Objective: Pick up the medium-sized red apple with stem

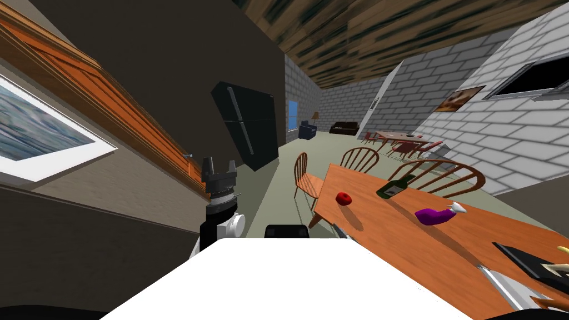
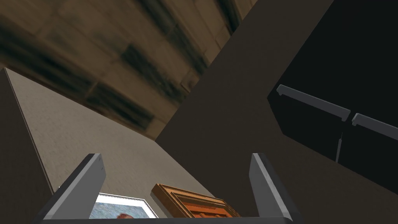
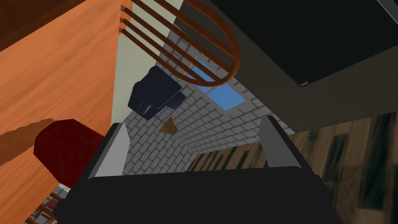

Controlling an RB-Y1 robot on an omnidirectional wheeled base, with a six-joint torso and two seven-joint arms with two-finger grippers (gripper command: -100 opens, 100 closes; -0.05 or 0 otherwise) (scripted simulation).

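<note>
A red apple point(image 1: 344, 198) lies near the left end of the orange wooden table point(image 1: 400, 239). In the right wrist view the apple point(image 3: 64, 153) rests on the table top point(image 3: 50, 81), just outside one finger point(image 3: 112, 149) of my right gripper point(image 3: 193, 123). That gripper is open, with nothing between its fingers. Its dark body point(image 1: 286, 231) shows low in the head view, short of the table's end. My left gripper point(image 1: 218, 162) is raised by the left wall, far from the apple. It is open point(image 2: 177, 155) and holds nothing.
On the table beyond the apple lie a dark green bottle point(image 1: 394, 187), a purple object point(image 1: 433, 216) and a dark flat item point(image 1: 528, 258). Wooden chairs point(image 1: 304, 178) stand round the table's far end. A black fridge point(image 1: 250, 125) stands at the left wall.
</note>
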